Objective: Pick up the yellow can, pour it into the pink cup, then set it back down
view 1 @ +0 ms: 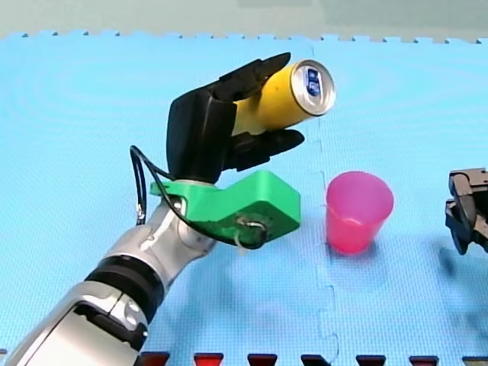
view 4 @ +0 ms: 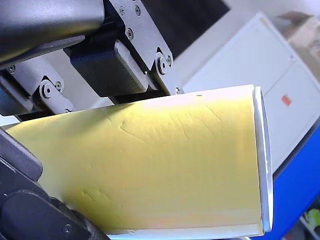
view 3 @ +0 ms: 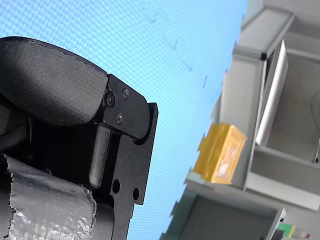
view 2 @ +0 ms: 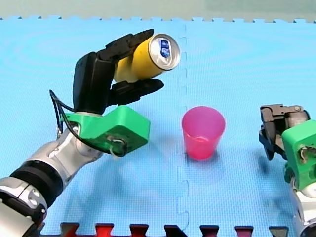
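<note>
As the left robot hand grips the tipped yellow can, we see the right robot hand open right of the pink cup.

The robot's silver and black left arm comes in from the lower left and slants up toward the middle, with a green plastic wrist mount at its end. The black three-finger left hand is held above the surface, its fingers clamped around a yellow metal can tipped nearly level, one finger above and the others beneath. The right hand, on a second green mount, sits low at the right edge.
</note>
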`<state>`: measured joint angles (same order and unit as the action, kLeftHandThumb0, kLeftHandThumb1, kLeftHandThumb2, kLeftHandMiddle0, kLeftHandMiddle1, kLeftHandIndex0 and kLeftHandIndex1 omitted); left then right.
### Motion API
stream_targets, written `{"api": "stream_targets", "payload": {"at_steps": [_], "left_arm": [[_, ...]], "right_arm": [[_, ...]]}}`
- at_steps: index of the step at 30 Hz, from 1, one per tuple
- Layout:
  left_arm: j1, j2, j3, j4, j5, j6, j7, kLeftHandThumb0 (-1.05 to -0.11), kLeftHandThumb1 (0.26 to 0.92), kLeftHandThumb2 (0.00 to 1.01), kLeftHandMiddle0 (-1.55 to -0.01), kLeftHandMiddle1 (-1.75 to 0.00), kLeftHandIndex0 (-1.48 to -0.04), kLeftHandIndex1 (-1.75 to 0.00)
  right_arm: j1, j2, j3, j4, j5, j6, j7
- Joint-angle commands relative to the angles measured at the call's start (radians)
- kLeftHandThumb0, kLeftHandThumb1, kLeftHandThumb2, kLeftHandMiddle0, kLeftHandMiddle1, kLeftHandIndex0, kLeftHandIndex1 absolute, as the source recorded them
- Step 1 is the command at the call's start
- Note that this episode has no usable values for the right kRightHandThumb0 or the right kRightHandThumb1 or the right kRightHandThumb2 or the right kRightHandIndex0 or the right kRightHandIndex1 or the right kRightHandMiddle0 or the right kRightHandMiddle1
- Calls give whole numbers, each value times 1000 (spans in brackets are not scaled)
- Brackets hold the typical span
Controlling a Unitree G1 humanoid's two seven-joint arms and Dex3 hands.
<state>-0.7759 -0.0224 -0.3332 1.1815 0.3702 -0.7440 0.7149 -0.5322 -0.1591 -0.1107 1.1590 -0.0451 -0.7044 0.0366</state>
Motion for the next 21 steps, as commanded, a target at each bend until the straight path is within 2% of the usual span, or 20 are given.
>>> {"api": "stream_targets", "payload": {"at_steps": [1, 5, 11, 15, 21], "left_arm": [[36, -24, 158, -33, -222, -89, -225, -433, 776, 8, -1306, -34, -1211, -10], [59, -42, 214, -54, -326, -93, -357, -415, 784, 7, -1333, -35, -1215, -7], [104, -52, 265, -88, -409, -47, -481, -403, 790, 5, -1345, -27, -1214, -3], [136, -61, 305, -106, -465, -42, -569, -399, 793, 3, -1347, -20, -1213, -2], [189, -73, 369, -141, -517, 24, -666, -396, 795, 2, -1350, -14, -1211, 0]], "right_arm": [[-9, -9, -12, -5, 18, 9, 13], [-8, -9, -13, -5, 19, 7, 14], [-8, -8, -13, -6, 17, 6, 15], [-5, -7, -14, -10, 18, 5, 17], [-4, -6, -15, -12, 18, 7, 17]]}}
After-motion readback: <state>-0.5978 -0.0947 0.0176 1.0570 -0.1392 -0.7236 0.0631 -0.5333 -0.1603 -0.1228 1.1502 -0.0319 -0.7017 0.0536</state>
